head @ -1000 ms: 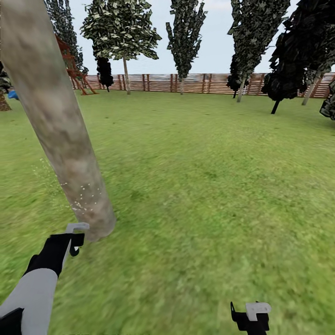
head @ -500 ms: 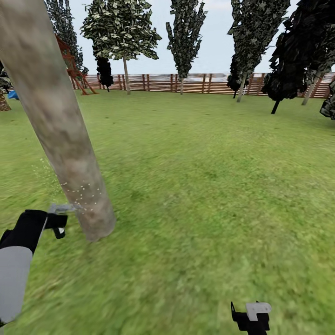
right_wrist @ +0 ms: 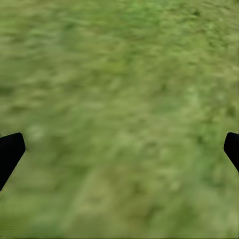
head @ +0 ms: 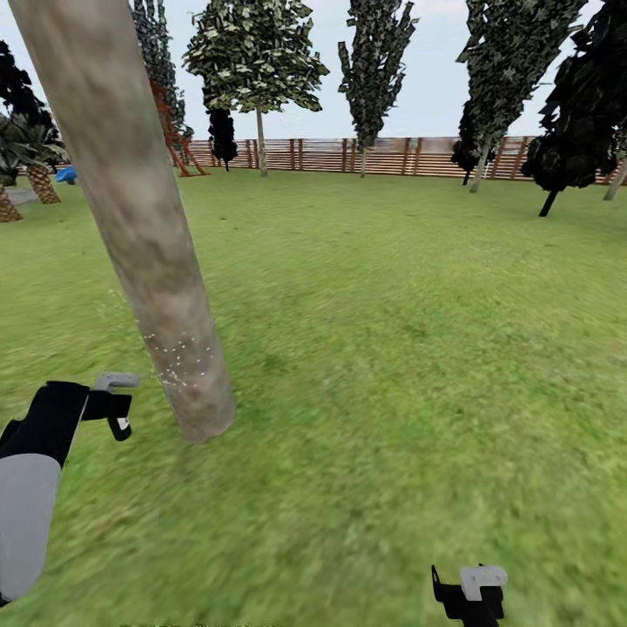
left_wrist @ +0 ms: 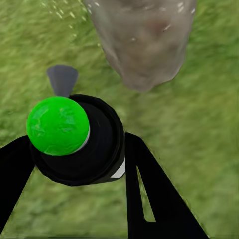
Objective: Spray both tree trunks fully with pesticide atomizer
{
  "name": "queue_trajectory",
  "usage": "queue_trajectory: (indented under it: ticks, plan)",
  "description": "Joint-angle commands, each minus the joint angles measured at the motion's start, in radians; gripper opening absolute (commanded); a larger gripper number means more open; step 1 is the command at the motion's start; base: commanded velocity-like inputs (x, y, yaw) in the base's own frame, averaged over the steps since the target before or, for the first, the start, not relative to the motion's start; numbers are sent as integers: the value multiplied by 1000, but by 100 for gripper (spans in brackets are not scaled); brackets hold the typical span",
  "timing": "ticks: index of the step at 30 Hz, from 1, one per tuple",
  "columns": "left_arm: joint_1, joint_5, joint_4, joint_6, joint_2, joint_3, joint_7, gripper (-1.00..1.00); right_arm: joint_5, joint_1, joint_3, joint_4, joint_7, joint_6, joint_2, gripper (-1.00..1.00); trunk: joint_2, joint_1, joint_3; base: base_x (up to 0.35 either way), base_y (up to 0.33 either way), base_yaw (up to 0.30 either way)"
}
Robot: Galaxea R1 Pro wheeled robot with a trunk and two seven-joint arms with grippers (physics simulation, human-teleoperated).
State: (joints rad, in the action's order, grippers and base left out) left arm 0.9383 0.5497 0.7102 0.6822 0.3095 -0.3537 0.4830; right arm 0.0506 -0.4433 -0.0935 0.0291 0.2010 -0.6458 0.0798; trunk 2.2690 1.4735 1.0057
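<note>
**Spray cone may miss most of the trunk**

Green lawn runs back to a brown slat fence lined with dark trees, and one mottled tan-grey tree trunk rises close in front of the robot's left arm. The left hand hovers low over the grass with the trunk's base just beyond its fingertips. In the left wrist view its two black fingers are pinched on the pesticide atomizer, a dark cylinder seen end-on; the dot on its cap shows bright green here, and a grey nozzle points toward the trunk foot. Pale specks dot the bark low down, level with the hand, and a few float over the grass near the nozzle.

The right hand hangs well off to the other side, over bare grass; its fingertips sit at opposite edges of the right wrist view, spread wide with nothing between them.

The likely failure is patchy coverage. The specks sit in a narrow band near the base, on the side facing the hand, while the long run of trunk above looks bare; if the hand stays at this height and angle, the upper bark and the far side would probably go unsprayed. Some droplets seem to fall on the grass beside the trunk, which suggests the aim sits a little off-centre. A second risk is contact: the nozzle is near the bark, and a swing around the trunk could knock the atomizer askew in the grip. A second tree must also be sprayed.
</note>
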Motion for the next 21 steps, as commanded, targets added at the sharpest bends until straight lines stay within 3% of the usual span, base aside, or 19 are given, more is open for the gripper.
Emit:
queue_trajectory:
  ticks: [1,8,12,16,21]
  plan:
    - [-4,-2,12,2,2,0,1,-100,0,0,0,0,0,0,0,100,0,0,0,45,0,91]
    - [2,-4,59,5,-10,4,2,-100,0,0,0,0,-1,0,3,100,0,0,0,169,27,13]
    - [5,-6,78,38,-11,39,4,-100,0,0,0,0,0,1,3,100,0,0,0,6,1,0]
    - [6,-3,100,53,7,48,5,-100,0,0,0,0,0,1,2,100,0,0,0,0,0,0]
    - [2,-8,104,55,-9,88,5,-100,0,0,0,0,0,1,1,100,0,0,0,0,-60,0]
